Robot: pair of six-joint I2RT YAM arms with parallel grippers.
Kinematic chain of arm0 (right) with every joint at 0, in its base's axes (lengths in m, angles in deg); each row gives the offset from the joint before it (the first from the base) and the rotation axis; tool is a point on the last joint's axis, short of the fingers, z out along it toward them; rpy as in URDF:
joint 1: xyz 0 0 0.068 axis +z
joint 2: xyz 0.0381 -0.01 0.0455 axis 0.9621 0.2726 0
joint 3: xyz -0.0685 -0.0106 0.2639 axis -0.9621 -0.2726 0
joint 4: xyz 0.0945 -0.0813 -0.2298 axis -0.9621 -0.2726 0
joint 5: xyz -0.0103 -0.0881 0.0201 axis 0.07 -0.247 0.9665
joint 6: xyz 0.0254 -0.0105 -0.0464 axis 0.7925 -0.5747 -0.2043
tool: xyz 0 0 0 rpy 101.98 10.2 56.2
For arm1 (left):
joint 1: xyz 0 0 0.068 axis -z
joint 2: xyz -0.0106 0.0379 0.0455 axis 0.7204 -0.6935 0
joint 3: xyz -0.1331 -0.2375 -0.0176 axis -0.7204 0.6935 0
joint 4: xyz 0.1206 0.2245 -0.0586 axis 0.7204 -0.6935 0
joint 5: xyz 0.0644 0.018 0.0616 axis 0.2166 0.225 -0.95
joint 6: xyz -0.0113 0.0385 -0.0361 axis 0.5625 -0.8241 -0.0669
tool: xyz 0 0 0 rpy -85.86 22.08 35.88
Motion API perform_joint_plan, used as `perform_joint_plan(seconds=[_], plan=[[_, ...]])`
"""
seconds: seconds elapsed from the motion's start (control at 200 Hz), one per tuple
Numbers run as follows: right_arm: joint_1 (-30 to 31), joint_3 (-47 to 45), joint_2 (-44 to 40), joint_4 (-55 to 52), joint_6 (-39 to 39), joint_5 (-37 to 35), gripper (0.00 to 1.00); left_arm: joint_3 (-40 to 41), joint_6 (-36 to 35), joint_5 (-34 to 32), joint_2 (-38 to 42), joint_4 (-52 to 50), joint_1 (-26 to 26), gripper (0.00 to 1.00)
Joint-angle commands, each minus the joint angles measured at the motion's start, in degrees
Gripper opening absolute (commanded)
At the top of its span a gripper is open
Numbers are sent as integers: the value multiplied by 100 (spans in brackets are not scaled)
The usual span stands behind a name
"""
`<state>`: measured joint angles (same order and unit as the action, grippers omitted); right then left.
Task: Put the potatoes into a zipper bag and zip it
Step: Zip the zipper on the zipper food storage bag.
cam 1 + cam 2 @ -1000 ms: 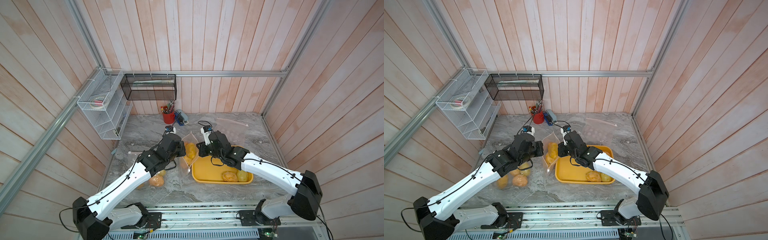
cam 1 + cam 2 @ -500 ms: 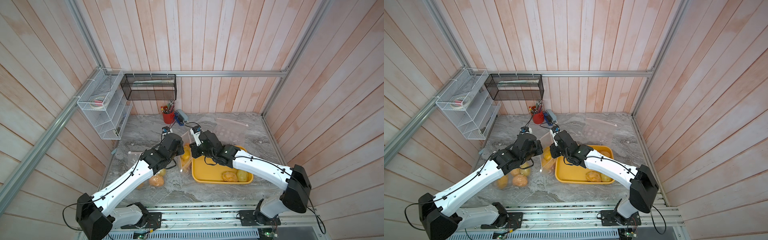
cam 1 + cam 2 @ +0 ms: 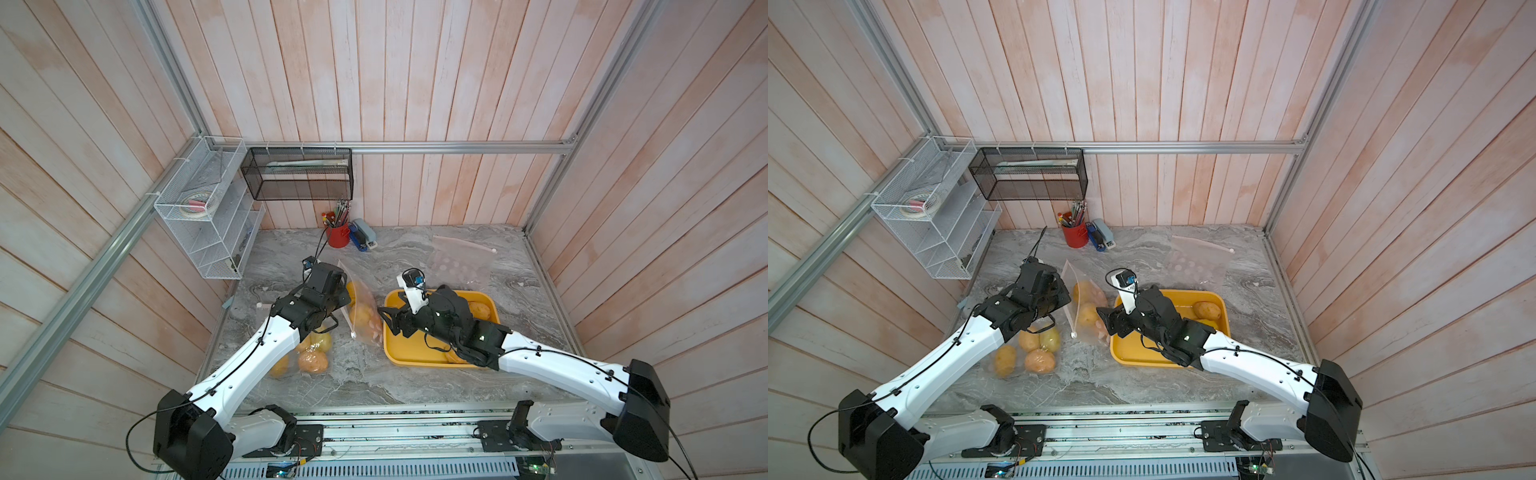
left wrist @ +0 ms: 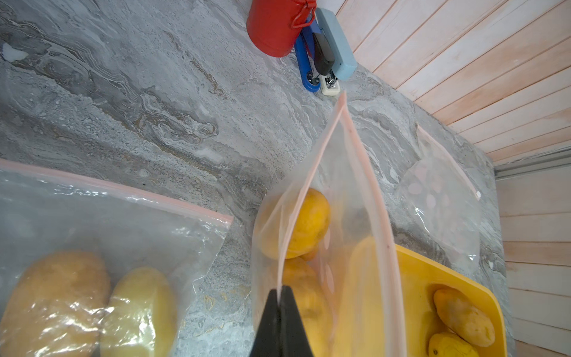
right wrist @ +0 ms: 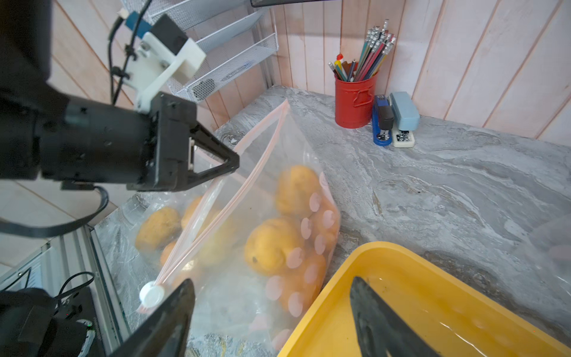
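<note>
Four potatoes (image 3: 1040,360) lie in a plastic bag (image 4: 129,213) at the left of the bench (image 3: 415,382), and it looks zipped shut. Next along, the left tool (image 4: 280,290) is pressed together on one lip of a second zipper bag (image 3: 365,320), holding its mouth up. Several more potatoes sit inside. The right tool (image 5: 272,281) hangs spread and empty just beside that bag, over the near corner of the yellow tray (image 3: 1133,353), where four potatoes (image 4: 463,315) are left. A flat spare bag (image 3: 457,262) lies beyond the tray.

I'd judge the step in hand to be reaching for the slider to zip the bag. To do it well, the left tool should hold the lip high and taut so the zip runs straight. The right should grip a potato across its short width and lower it in, not drop it on the rim.

Both wrist views show the pinch on the pink zip strip, which the wrist hides in both top views. The right wrist view shows the white slider (image 5: 151,295) plainly, at the bag's end nearest the right tool.
</note>
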<state>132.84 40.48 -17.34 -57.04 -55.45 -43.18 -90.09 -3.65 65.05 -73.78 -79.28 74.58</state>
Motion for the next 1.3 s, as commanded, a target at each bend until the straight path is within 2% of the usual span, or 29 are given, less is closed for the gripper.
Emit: perform_joint_plan(seconds=[0.0, 0.125, 0.235, 0.31, 0.37, 0.455, 0.535, 0.625, 0.725, 0.945, 1.295], plan=[[229, -414, 46, 1050, -375, -70, 78, 59, 48, 137, 134, 32, -28, 0], [754, -524, 373, 1571, -865, -236, 75, 39, 48, 150, 115, 6, -28, 0], [969, -739, 695, 2226, -1066, -532, 73, 11, 52, 150, 129, -35, -28, 0], [1054, -1337, 678, 3404, -1471, -608, 70, 10, 45, 137, 140, -35, -36, 0], [1083, -1859, 542, 4305, -1610, -802, 76, 17, 52, 133, 146, -45, -37, 0], [1080, -2243, 319, 4718, -1814, -817, 87, -11, 56, 149, 142, -65, -45, 0], [1082, -2325, 216, 4541, -1919, -639, 90, -12, 52, 158, 145, -63, -50, 0], [1093, -2407, 194, 4594, -2213, -145, 80, -2, 57, 172, 150, -71, -62, 0], [1087, -2528, 363, 5005, -2293, -320, 80, -17, 52, 177, 174, -83, -63, 0], [1096, -1885, 1079, 4529, -2412, -252, 72, -2, 52, 186, 210, -83, -80, 0], [1096, -1416, 1575, 4227, -2429, -347, 73, 20, 62, 199, 219, -56, -80, 0]])
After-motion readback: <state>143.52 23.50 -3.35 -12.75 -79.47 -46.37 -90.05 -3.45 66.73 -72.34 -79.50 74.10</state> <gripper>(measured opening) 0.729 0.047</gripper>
